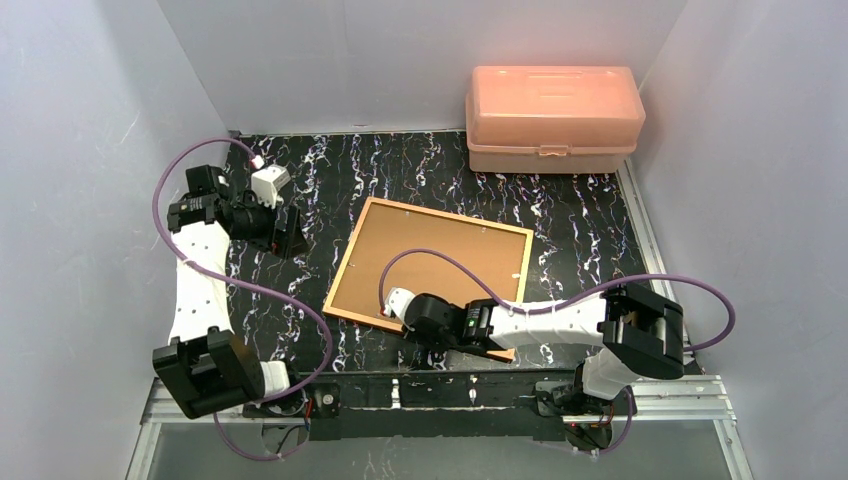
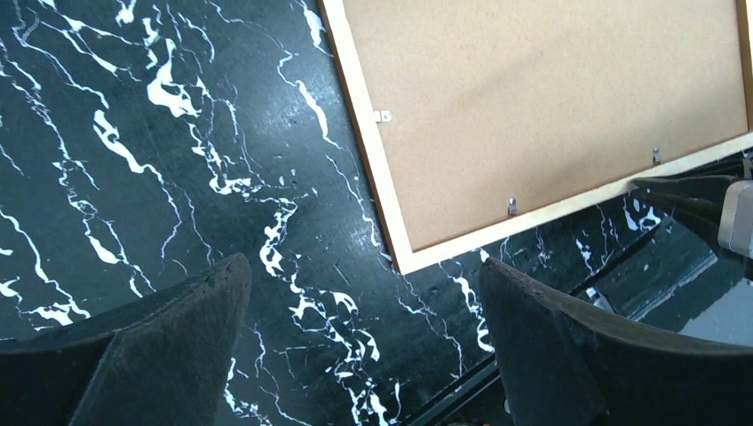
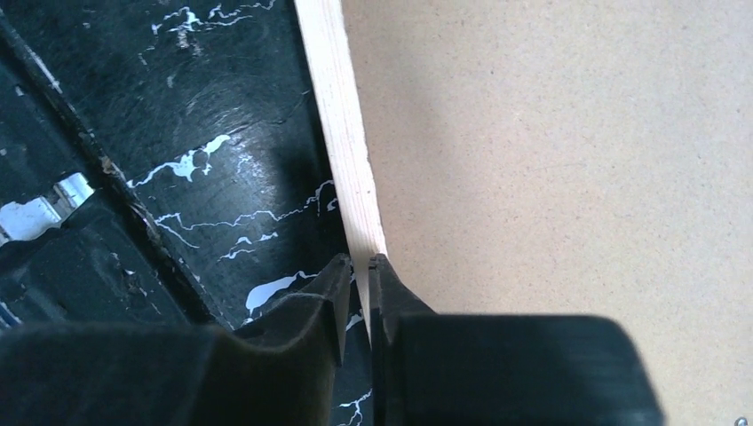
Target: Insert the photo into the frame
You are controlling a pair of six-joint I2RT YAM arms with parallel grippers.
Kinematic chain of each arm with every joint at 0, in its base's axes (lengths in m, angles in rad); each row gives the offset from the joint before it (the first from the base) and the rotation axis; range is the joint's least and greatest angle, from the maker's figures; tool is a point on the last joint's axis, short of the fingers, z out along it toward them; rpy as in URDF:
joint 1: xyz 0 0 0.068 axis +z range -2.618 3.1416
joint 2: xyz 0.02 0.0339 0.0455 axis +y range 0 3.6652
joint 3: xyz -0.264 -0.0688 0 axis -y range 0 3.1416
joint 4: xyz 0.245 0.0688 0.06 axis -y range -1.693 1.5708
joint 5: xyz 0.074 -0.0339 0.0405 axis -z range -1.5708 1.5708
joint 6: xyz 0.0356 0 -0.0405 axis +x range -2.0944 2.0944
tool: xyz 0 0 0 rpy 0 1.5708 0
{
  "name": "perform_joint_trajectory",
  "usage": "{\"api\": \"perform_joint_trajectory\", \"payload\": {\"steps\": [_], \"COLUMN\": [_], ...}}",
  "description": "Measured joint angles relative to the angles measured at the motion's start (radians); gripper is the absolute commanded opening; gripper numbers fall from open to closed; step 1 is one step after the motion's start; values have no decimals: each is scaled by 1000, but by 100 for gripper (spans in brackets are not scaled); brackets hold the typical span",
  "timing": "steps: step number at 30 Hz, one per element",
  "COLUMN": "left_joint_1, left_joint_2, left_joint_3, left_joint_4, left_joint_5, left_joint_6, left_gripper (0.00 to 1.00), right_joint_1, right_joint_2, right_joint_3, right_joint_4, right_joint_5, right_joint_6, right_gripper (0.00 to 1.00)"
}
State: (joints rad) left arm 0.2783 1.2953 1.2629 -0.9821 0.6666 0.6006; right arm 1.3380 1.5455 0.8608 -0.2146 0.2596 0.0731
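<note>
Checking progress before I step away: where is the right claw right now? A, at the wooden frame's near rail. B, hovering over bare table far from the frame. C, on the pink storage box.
A: the right claw sits with its tips pinched on the pale near rail of the frame, which lies back side up.
</note>
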Motion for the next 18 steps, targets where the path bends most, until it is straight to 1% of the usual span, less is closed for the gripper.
{"api": "perform_joint_trajectory", "payload": {"steps": [2, 3, 11, 15, 18], "left_joint_1": [10, 16, 31, 31, 31], "left_joint_2": [-19, -23, -31, -31, -32], "left_joint_3": [-11, -14, -25, -25, -25], "left_joint_4": [18, 24, 89, 93, 93], "left_joint_5": [8, 14, 82, 96, 98], "left_joint_6": [-10, -17, -99, -119, -125], "left_gripper": [98, 98, 98, 98, 98], "right_joint_1": [3, 4, 4, 7, 11], "right_joint_2": [0, 0, 0, -2, -2], "right_joint_3": [-2, -5, -36, -46, -48], "right_joint_4": [4, 5, 1, 2, 5], "right_joint_5": [19, 30, 56, 55, 60], "right_joint_6": [0, 1, -2, -2, -2], "right_gripper": [35, 36, 41, 39, 30]}}
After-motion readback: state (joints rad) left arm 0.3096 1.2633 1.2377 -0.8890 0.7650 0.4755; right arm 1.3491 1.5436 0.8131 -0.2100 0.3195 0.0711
